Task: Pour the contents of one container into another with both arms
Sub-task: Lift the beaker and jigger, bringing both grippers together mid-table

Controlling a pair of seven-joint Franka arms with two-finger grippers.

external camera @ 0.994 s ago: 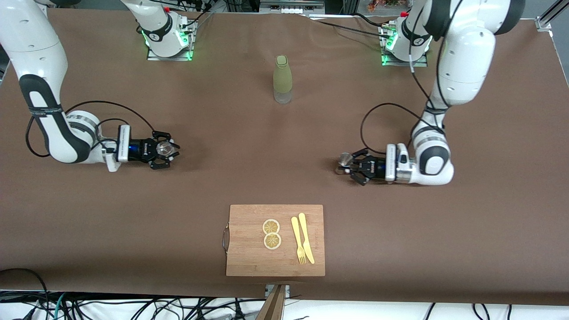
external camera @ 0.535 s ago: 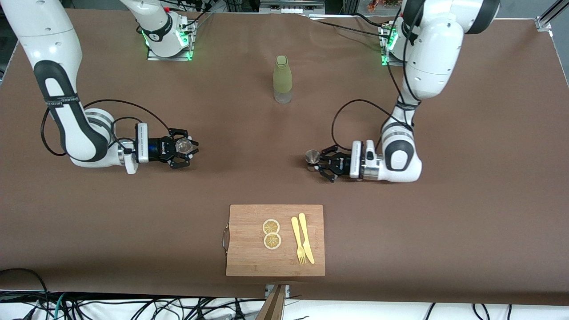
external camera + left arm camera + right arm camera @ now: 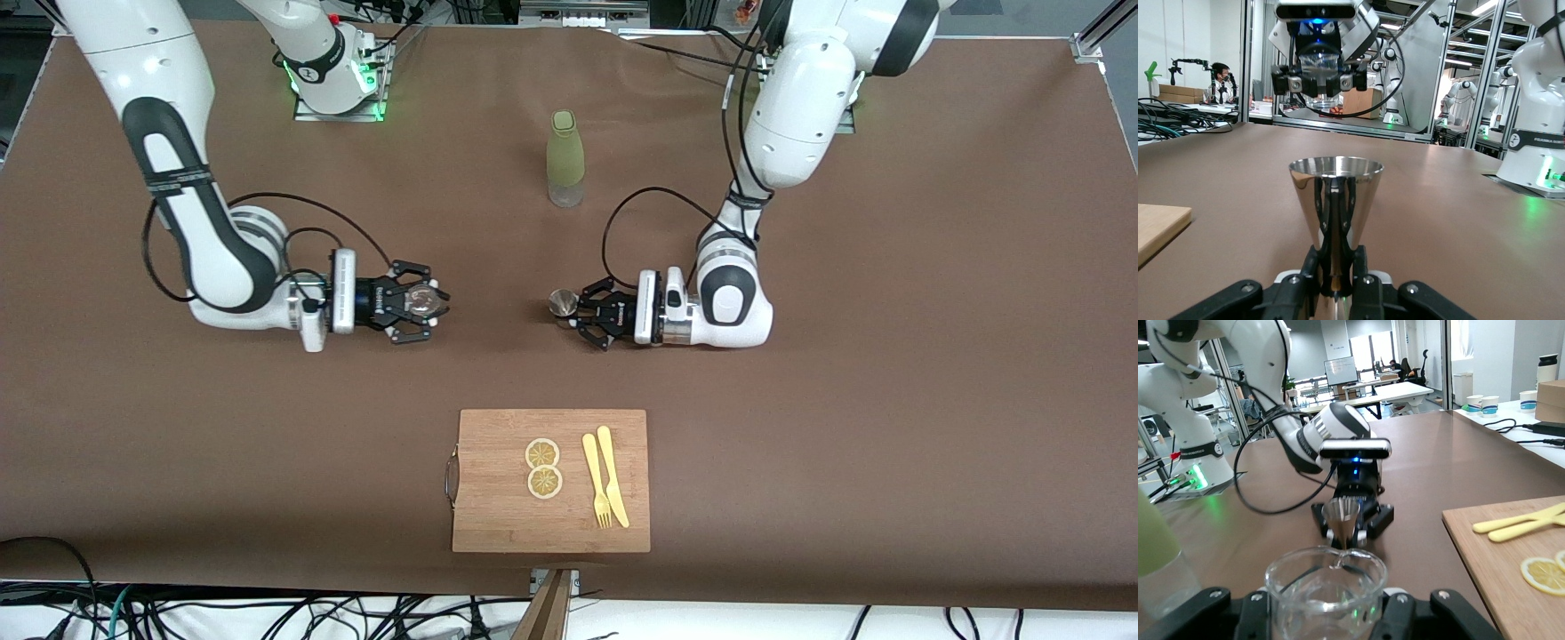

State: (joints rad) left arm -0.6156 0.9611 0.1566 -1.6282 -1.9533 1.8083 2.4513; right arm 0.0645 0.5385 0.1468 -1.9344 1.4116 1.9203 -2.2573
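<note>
We had both vessels in hand and facing each other over the middle of the table [image 3: 889, 427]; the right gripper [image 3: 425, 301] was clamped on the clear glass [image 3: 421, 300], upright and level; the left gripper [image 3: 580, 310] pinched the steel jigger [image 3: 561, 303] at its narrow waist, mouth up [image 3: 1330, 197]; a gap lay between them, so we judged this the approach step; next, we thought, the glass had to come over the jigger's rim, then tip slowly; the olive bottle [image 3: 564, 158] stood apart.
</note>
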